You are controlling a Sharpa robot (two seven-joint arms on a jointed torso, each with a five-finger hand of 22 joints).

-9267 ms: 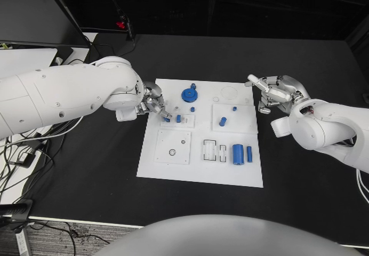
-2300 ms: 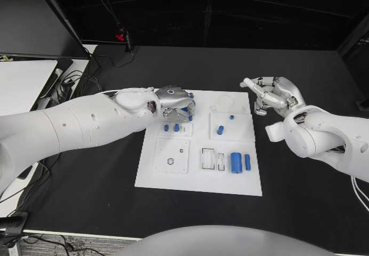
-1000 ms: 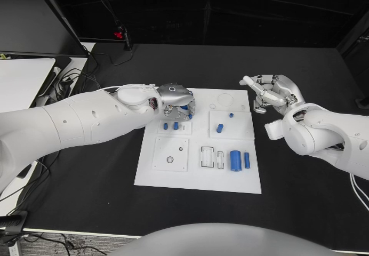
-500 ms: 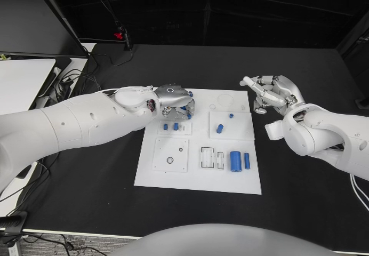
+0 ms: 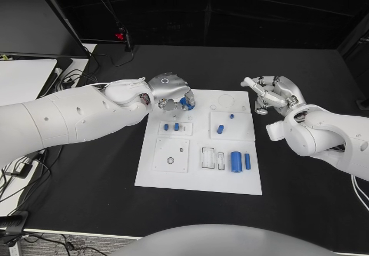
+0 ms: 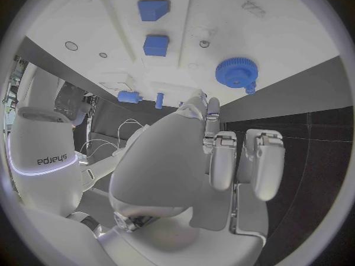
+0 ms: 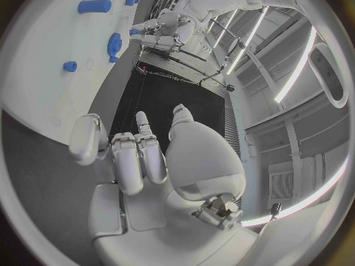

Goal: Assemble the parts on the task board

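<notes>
The white task board (image 5: 198,178) lies mid-table. A blue gear (image 5: 187,102) sits near its far left corner, and the left wrist view shows the gear (image 6: 236,72) bare. My left hand (image 5: 172,92) hovers at that corner, fingertips just beside the gear, holding a small blue piece. Two small blue pieces (image 5: 170,127) stand in a plate below the gear. A blue peg (image 5: 220,128) and a small stud (image 5: 231,115) are on the right plate. Two blue cylinders (image 5: 236,160) lie near the front right. My right hand (image 5: 273,95) hangs off the board's far right corner, fingers loosely bent and empty.
A white plate with holes (image 5: 172,154) and narrow slots (image 5: 209,157) take up the board's front half. Black tabletop (image 5: 92,192) surrounds the board. My left forearm (image 5: 69,120) spans the table's left side and my right forearm (image 5: 323,136) the right side.
My left hand has drawn back toward the board's far left corner, uncovering more of the blue gear. The right hand has stayed where it was.
</notes>
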